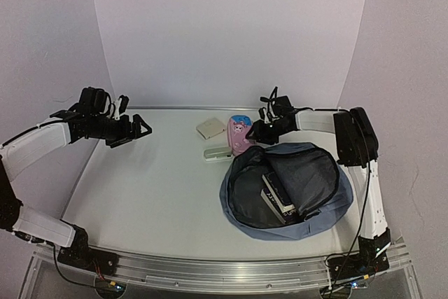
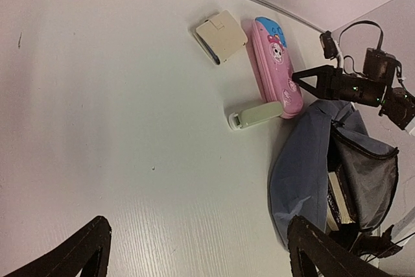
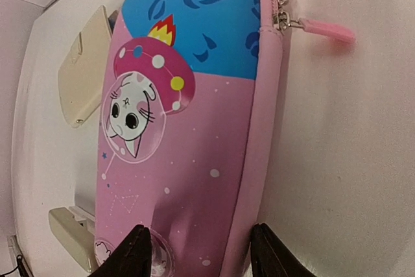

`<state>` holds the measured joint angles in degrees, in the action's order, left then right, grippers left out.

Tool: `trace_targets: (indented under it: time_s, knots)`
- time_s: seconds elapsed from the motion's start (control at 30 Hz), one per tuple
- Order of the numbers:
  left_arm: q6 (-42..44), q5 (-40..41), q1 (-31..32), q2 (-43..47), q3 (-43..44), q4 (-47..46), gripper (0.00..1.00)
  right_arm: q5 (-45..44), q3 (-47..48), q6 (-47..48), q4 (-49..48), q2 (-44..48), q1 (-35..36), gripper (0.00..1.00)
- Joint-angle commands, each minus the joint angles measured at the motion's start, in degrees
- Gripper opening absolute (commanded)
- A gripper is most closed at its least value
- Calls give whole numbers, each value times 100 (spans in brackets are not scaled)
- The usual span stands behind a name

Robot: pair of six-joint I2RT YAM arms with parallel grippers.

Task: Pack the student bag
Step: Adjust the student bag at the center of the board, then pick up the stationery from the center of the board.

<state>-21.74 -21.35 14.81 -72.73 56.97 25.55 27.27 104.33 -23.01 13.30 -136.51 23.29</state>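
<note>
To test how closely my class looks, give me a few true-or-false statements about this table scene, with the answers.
1. The backpack lies open with books inside. True.
2. The pink pencil case is inside the backpack. False: it lies on the table beside the backpack.
3. The left gripper holds the cream box. False: it is open and empty, well away from the box.
4. The right gripper is over one long side of the pencil case, fingers open. True.

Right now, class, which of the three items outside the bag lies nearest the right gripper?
The pink pencil case; the right gripper straddles its long side, the others lie farther.
</note>
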Motion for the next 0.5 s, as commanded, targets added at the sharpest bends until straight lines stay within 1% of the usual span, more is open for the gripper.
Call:
trace_targets:
  time_s: [0.0,0.13,0.23,0.33,0.37,0.47]
  knots:
    - [127,-245,-23,-119,82,-327,95,335,284,-96,-177,-341,32,52]
    - [118,-356,-30,-213,101,-344,95,537,412,-231,-320,-552,32,52]
    - [117,-412,-30,-250,103,-348,95,732,457,-371,-497,-658,28,49]
    - [100,-473,-27,-276,89,-364,95,939,452,-535,-713,-738,30,38]
    - [90,-479,-29,-281,81,-379,95,1001,434,-585,-778,-749,33,31]
    - [14,-530,-30,-306,53,-411,94,1180,301,-760,-1069,-684,29,15]
